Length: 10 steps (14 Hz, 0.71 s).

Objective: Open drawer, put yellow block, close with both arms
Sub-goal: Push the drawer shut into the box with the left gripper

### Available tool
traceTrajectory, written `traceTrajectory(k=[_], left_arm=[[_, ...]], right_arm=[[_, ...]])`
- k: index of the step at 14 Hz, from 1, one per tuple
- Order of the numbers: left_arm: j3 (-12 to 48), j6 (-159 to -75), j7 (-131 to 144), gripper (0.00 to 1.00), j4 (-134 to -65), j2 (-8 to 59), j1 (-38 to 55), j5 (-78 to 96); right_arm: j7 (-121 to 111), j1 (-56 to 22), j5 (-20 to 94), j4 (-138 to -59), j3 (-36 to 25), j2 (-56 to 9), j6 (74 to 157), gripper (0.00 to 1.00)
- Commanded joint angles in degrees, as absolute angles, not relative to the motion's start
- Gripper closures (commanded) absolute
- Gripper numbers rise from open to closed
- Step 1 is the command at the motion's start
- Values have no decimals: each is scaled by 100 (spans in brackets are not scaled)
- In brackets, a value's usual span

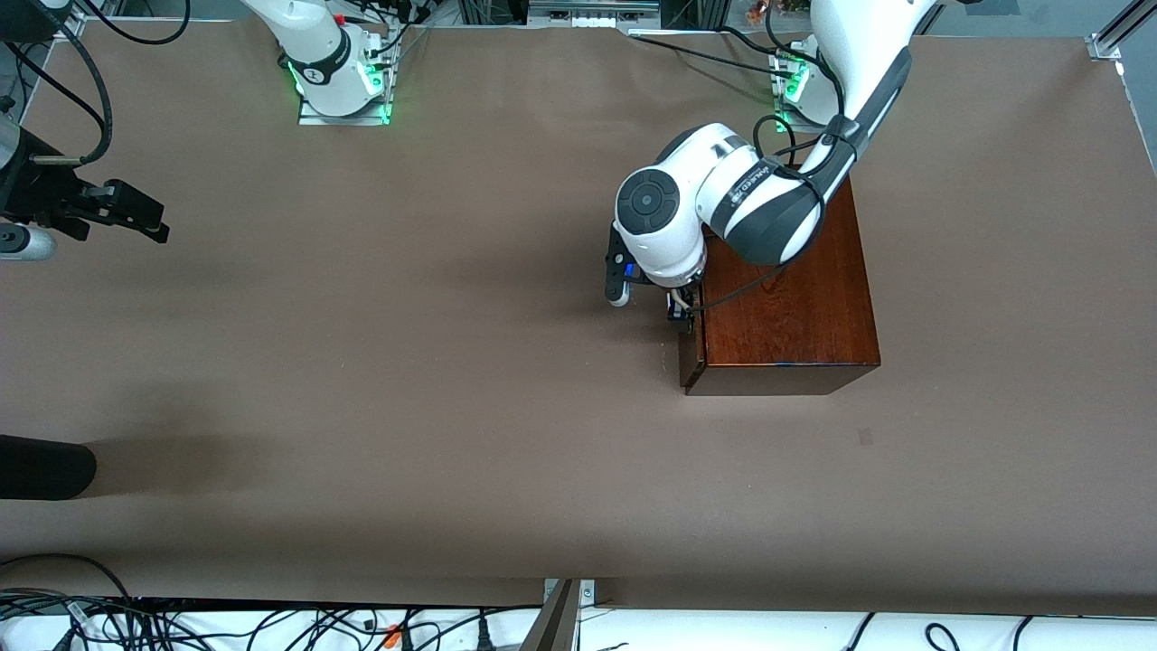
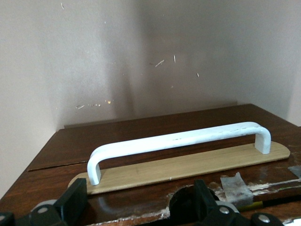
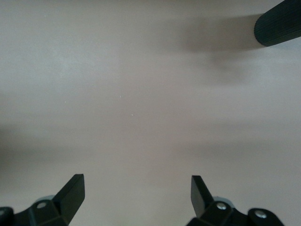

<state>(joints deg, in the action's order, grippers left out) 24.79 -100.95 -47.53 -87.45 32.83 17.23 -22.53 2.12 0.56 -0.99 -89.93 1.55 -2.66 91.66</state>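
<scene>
The reddish-brown wooden box stands toward the left arm's end of the table. Its drawer looks pushed in, its dark front facing the right arm's end. In the left wrist view the white bar handle lies across the dark front on a pale strip. My left gripper hangs open just in front of the drawer front, close to the handle, touching nothing. My right gripper waits open and empty over the table's right-arm end. The yellow block is out of view.
A black ribbed cylinder pokes in at the table edge at the right arm's end, nearer the front camera; it also shows in the right wrist view. Cables lie along the table's edges. The brown table spreads between the arms.
</scene>
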Motion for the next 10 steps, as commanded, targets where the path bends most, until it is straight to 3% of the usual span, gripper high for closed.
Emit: traceTrajectory(k=[1,5,10], left_arm=[[2443,-9897,-4772,0,-8649,3190,1749,-2514],[2496,-9739,-4711,0,-8377,3173,1740,-2348],[2514,-9063,-2608,0,-7464,3041,1758,-698]], right_arm=[[193,79,-158,-9088,176,-158,9202,0],[193,79,-158,-9088,176,-158,9202,0],[193,79,-167,-9079,176,-158,9237,0]])
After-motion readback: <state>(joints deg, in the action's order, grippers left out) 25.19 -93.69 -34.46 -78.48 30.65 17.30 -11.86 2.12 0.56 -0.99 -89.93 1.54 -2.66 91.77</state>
